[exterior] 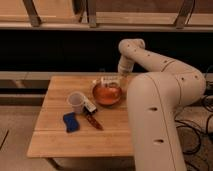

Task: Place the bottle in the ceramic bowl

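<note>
Bottle [106, 80] lying crosswise at ceramic bowl [107, 95] twelve o'clock rim: pick up, lower centrally, then release gently.

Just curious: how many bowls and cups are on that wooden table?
2: the orange-red ceramic bowl near the far edge, below the end effector, and a whitish cup left of it. The arm may hide others.
</note>
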